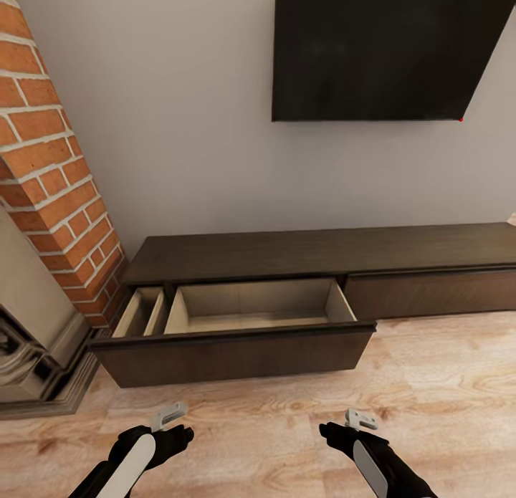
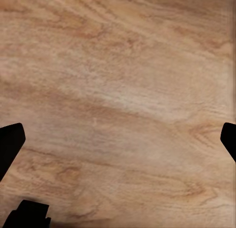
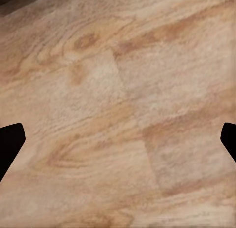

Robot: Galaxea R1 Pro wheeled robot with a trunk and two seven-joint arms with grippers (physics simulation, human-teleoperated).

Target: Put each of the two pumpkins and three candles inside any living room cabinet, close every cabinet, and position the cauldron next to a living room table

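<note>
Facing the cabinet (image 1: 301, 269), its left drawer (image 1: 244, 326) is being shown pulled out, nothing seen inside; left gripper (image 2: 118, 139) and right gripper (image 3: 118, 139) are being held spread wide over wood floor (image 1: 287, 419).

No text, label, brand, number or sign could be read anywhere. The dark wall screen (image 1: 387, 50) was blank, and the cabinet (image 1: 315, 269) fronts, brick column (image 1: 50, 161) and wooden floor (image 1: 430, 383) carried no markings.
</note>
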